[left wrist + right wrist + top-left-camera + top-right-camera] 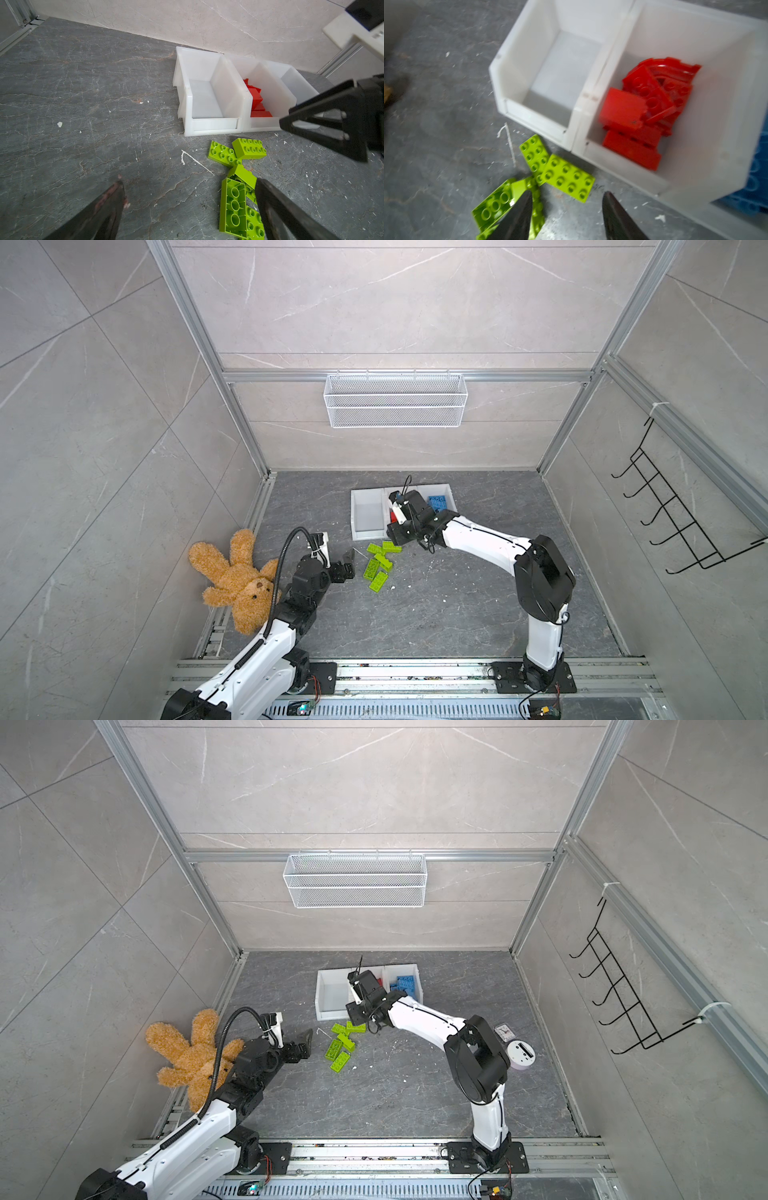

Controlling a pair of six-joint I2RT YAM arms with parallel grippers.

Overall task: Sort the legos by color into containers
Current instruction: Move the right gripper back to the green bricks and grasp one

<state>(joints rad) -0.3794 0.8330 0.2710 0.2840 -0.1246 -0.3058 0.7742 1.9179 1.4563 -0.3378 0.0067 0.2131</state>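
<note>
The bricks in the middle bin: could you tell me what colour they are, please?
The bricks are red, best seen in the right wrist view.

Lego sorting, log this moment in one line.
red bricks: middle bin; blue bricks: right bin; green bricks: on table; left bin: empty; left tool: open; right tool: open

Bright, even light, soft shadows; the right wrist view blurs the red legos (643, 108).
</note>
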